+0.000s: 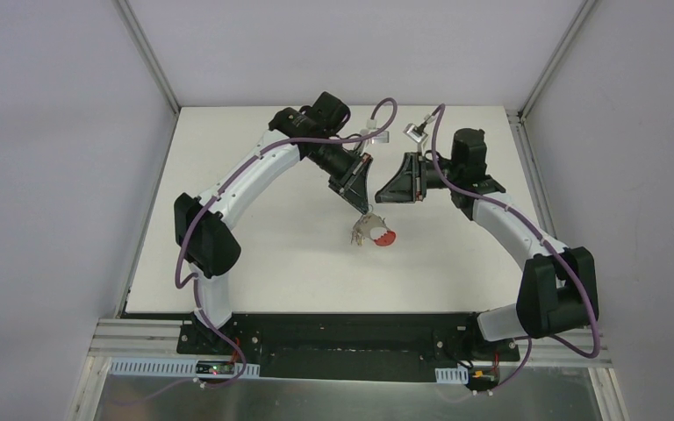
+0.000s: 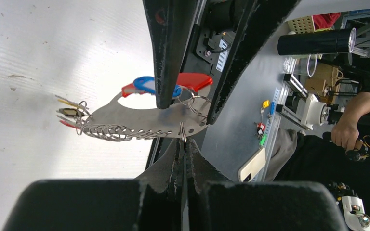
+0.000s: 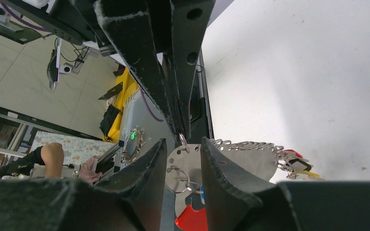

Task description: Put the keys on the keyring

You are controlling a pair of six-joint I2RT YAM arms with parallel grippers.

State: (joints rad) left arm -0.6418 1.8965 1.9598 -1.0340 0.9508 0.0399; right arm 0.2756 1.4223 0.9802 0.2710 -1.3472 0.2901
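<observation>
The keyring (image 2: 139, 120) is a grey curved metal plate with a row of small split rings, a red arc section (image 2: 194, 81) and a blue tag (image 2: 147, 85). Small keys (image 2: 70, 113) with yellow, black and red heads dangle from its far end. My left gripper (image 2: 183, 143) is shut on one split ring at the plate's edge and holds the keyring (image 1: 367, 230) above the table. My right gripper (image 3: 183, 156) is open, with its fingers in front of the plate (image 3: 250, 161), close to the left gripper's tips (image 3: 180, 130). In the top view the two grippers (image 1: 365, 208) (image 1: 380, 196) meet above the table's middle.
The white table (image 1: 254, 254) ends at a black rail (image 1: 342, 329) at the near edge. Metal frame posts (image 1: 149, 53) run up from the back corners. Purple cables (image 1: 386, 110) loop above both wrists. A person (image 2: 351, 130) sits beyond the table's edge.
</observation>
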